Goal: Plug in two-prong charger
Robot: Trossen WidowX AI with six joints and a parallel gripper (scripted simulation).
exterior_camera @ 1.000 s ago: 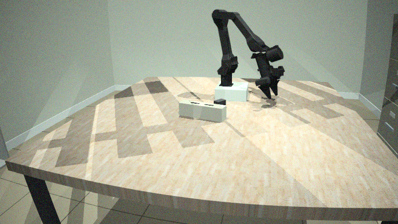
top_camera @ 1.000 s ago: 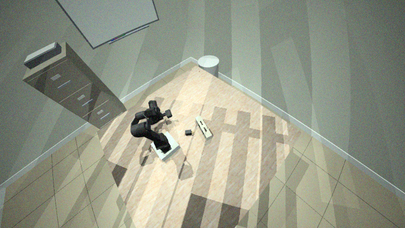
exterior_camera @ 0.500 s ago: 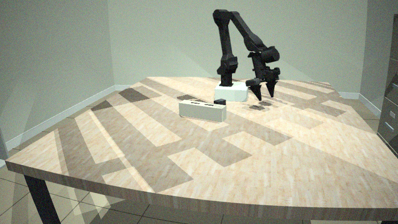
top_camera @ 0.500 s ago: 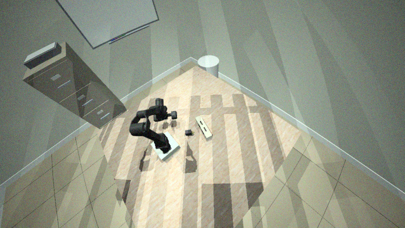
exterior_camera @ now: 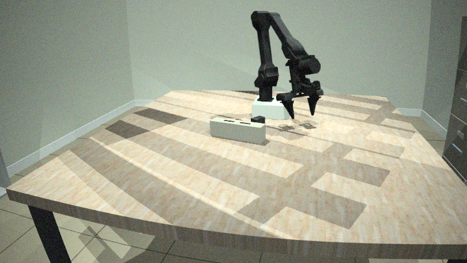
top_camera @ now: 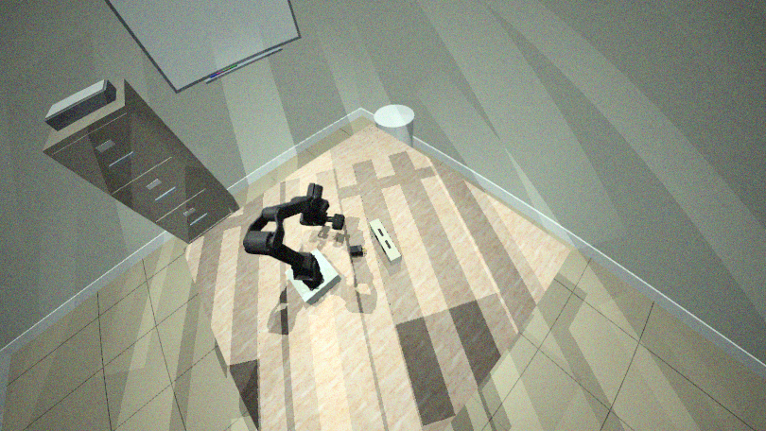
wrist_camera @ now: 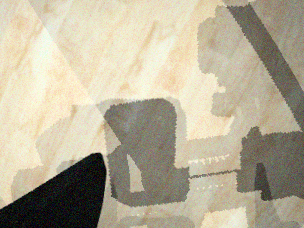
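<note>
The small black charger (top_camera: 356,250) (exterior_camera: 258,119) lies on the table between the arm's base and the power strip. Its prongs show faintly in the top view, on the side facing the strip. The pale power strip (top_camera: 393,253) (exterior_camera: 237,130) has two dark outlets on top, both uncovered. My gripper (exterior_camera: 302,116) is open and empty, pointing down above the table, to the right of the charger in the exterior view. Its fingertips are hidden in the top view. The wrist view shows one black finger, the bare table and arm shadows; charger and strip are out of that view.
The arm stands on a white base block (top_camera: 330,277) (exterior_camera: 270,110) close to the charger. Striped shadows cross the wooden table (top_camera: 332,364) (exterior_camera: 196,202). Beyond the table are a drawer cabinet (top_camera: 133,160) and a white bin (top_camera: 394,116).
</note>
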